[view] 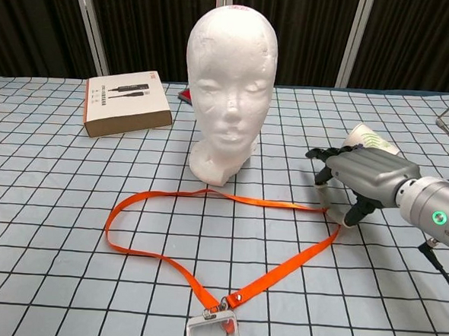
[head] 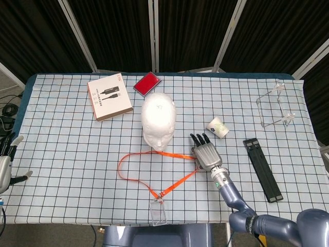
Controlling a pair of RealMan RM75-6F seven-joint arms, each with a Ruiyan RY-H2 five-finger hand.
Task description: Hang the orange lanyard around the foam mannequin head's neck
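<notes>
The white foam mannequin head (head: 159,121) (view: 229,84) stands upright mid-table, facing me. In front of it the orange lanyard (head: 177,155) (view: 268,203) lies flat in a wide loop, one stretch touching the neck base. Its clear badge holder (head: 158,211) (view: 213,333) is at the near edge. My right hand (head: 205,152) (view: 357,176) hovers low over the loop's right bend with its fingers arched down. The thumb tip and index fingertip pinch the strap there. My left hand (head: 7,163) shows only at the far left edge, off the table, fingers spread.
A brown-edged cable box (head: 109,96) (view: 128,101) and a red case (head: 147,83) sit behind the head. Just beyond my right hand lies a tipped paper cup (head: 218,127) (view: 367,137). A black bar (head: 262,169) and a clear acrylic stand (head: 275,105) occupy the right side.
</notes>
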